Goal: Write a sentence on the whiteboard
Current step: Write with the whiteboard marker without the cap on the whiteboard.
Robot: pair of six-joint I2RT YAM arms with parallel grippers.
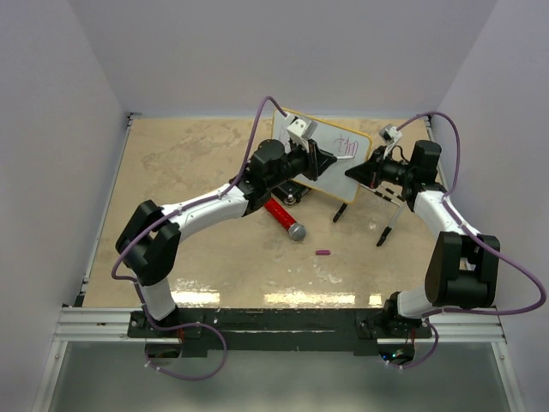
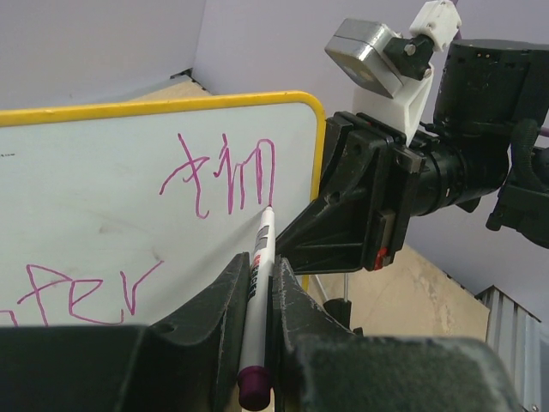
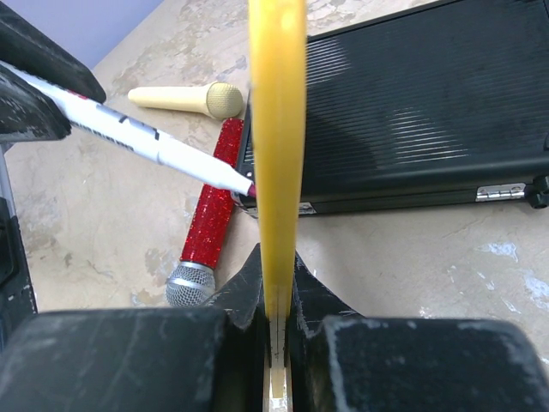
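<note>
Marker tip on board, both my pincers clamped.
L pincer (image 2: 257,276) squeezed tight on marker (image 2: 260,257), tip touching whiteboard (image 2: 94,172) at 5 o'clock of the sentence (image 2: 230,182); board upright, far half of table, its yellow edge pinched in my R pincer (image 3: 276,279), closed hard on it.

Whiteboard (image 2: 86,189) up on edge above the table (image 1: 189,172), between the two arms. The right claw (image 3: 276,266) pinches its right edge. The left claw (image 2: 260,268) faces its front with the marker (image 2: 264,236) clamped, tip touching the board just under the upper-right word of the sentence (image 2: 223,176). Behind the board, the case (image 3: 412,112) lies flat. In front lies a microphone (image 1: 283,219), a second microphone (image 3: 184,99) just beyond its handle end, and a small loose piece (image 1: 322,252) nearer the arm bases.
</note>
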